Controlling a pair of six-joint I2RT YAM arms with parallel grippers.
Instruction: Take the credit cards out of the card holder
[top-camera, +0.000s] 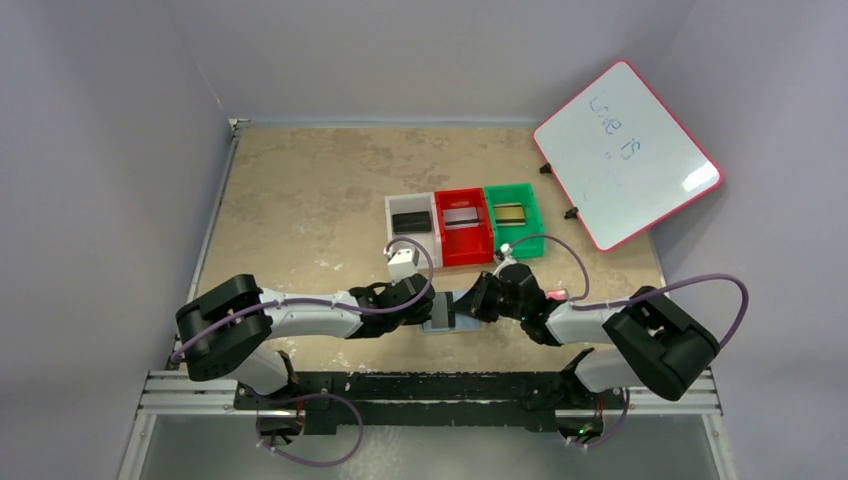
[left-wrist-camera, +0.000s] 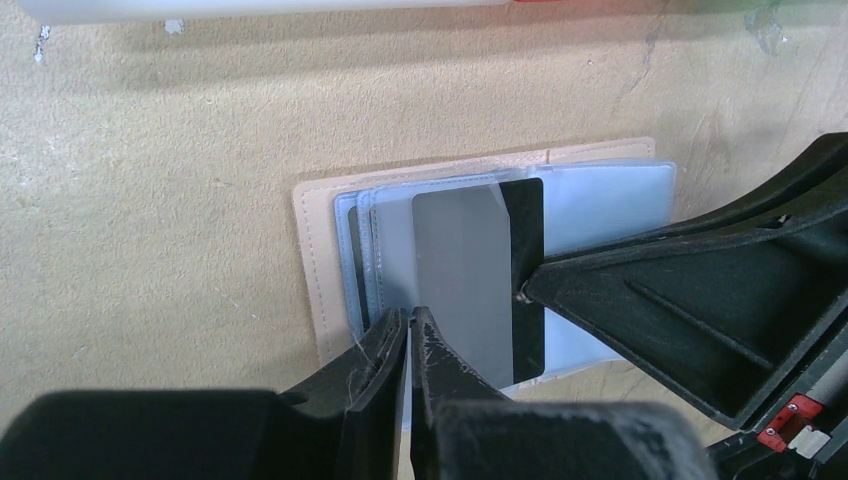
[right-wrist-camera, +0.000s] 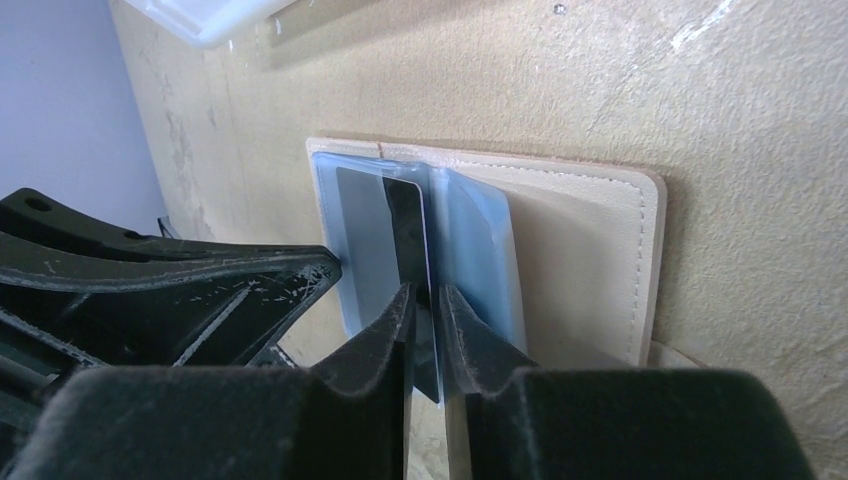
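Note:
The card holder lies open on the table, tan outside, grey-blue clear pockets up. A black card sticks out of one of its pockets. My left gripper is shut, pinching a pocket page at the card's left edge. My right gripper is slightly open at the black card's edge. The holder's tan cover lies flat to the right. In the top view both grippers meet over the holder.
Three bins stand behind the holder: a clear one holding a black card, a red one holding a silvery card, a green one holding a gold card. A pink-framed whiteboard leans at the back right. A small pink-red block lies beside the right arm.

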